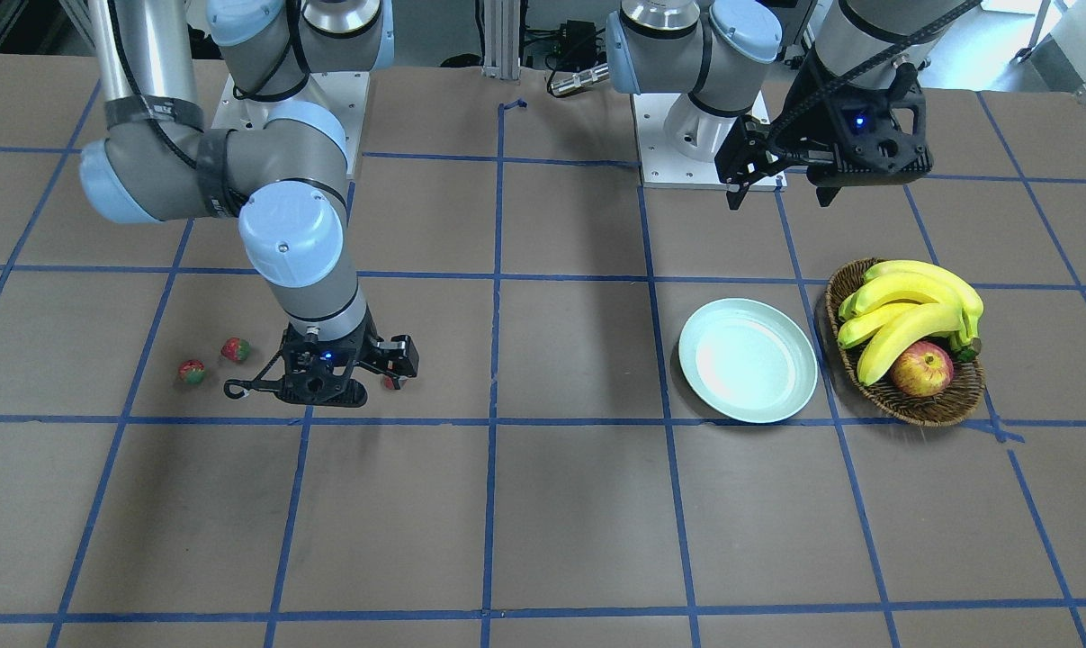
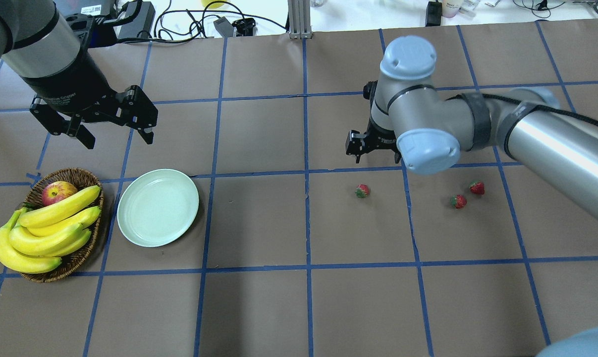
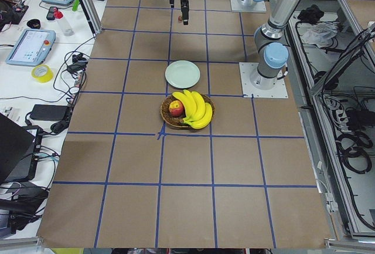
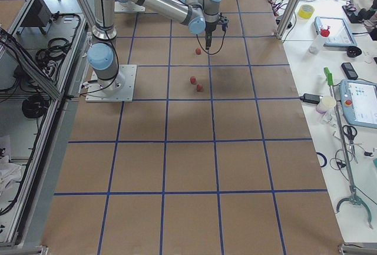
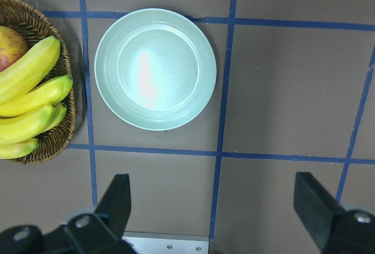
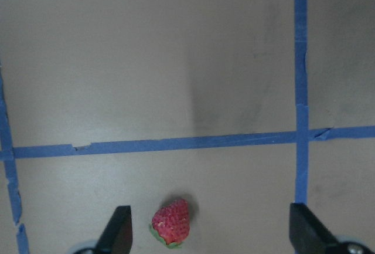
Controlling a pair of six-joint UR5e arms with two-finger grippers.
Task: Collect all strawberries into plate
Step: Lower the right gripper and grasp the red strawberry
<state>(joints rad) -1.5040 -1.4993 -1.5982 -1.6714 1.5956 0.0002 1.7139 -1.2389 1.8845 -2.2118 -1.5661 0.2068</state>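
front-facing: strawberry [image 1: 388, 382] mostly hidden behind right fingers [image 1: 404, 356] | left wrist: basket [image 5: 65, 129] cut by edge

Three strawberries [image 2: 362, 191] [image 2: 458, 201] [image 2: 476, 187] are counted on the table [image 2: 358, 297], one lying alone and two close together. One plate [image 2: 158, 207] is seen, and one basket [image 2: 76, 173]. In the basket one apple [image 2: 58, 192] is found, and one bunch of bananas [image 2: 51, 228] (four can be told apart, perhaps more).

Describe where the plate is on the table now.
In the overhead view the plate lies on the left half of the table, just right of the basket and apart from it, with the open left gripper higher in the view.
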